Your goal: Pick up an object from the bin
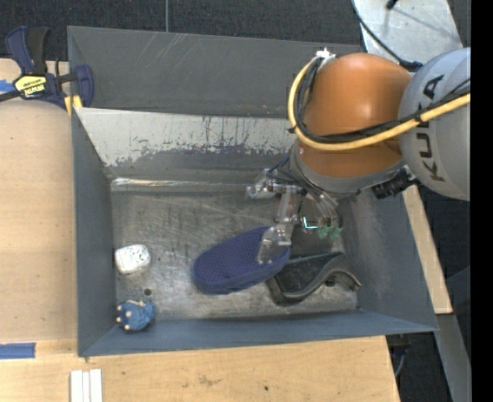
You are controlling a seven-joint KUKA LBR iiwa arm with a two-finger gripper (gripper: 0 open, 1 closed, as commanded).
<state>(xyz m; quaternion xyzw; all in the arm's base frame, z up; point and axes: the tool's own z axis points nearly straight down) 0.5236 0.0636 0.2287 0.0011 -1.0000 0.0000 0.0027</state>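
My gripper (278, 243) hangs below the orange wrist cover in the right half of the bin, its fingertips down at the right end of a dark blue oval cloth piece (229, 263) lying on the bin floor. The fingers stand close together at the cloth's edge; I cannot tell whether cloth is pinched between them. Just right of the gripper lies a black curved object (309, 276), against the bin's right wall.
A small white object (132, 259) lies at the left of the floor. A small blue toy with yellow spots (135, 314) sits in the front left corner. The arm and its orange cover hang over the bin's right rear part.
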